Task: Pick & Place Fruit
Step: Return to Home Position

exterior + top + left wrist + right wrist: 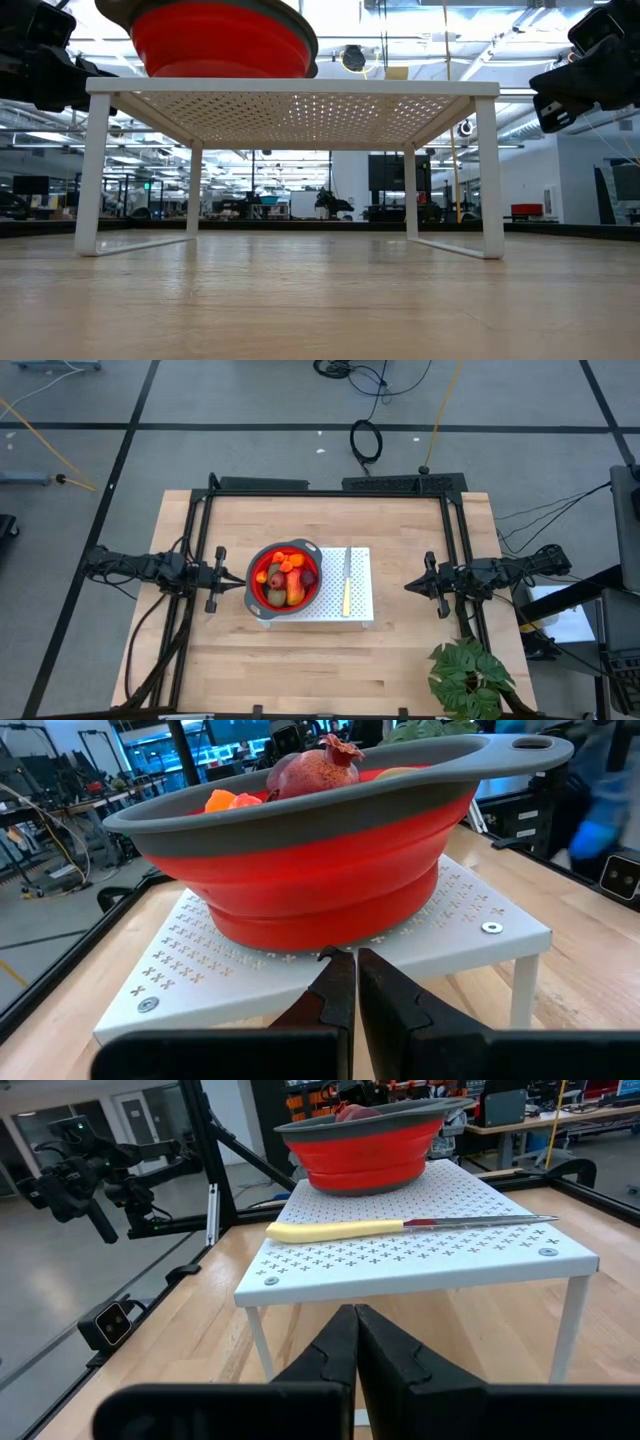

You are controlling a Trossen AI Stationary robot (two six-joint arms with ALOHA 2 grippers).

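The fruit (284, 578) lies piled in a red bowl with a grey rim (283, 578), which stands on the left part of a white perforated rack (358, 605). A dark red ball (312, 772) and orange bits (228, 800) rise above the rim. My left gripper (240, 585) hangs shut just left of the bowl, level, apart from it; its fingertips (352, 965) point at the bowl's wall. My right gripper (410, 586) hangs shut to the right of the rack, pointing at it (353, 1320).
A yellow-handled knife (346, 582) lies on the rack right of the bowl. A green leafy plant (470, 678) stands at the table's near right corner. Black frame rails (330, 486) run along the far edge and both sides. Bare wood lies near the front edge.
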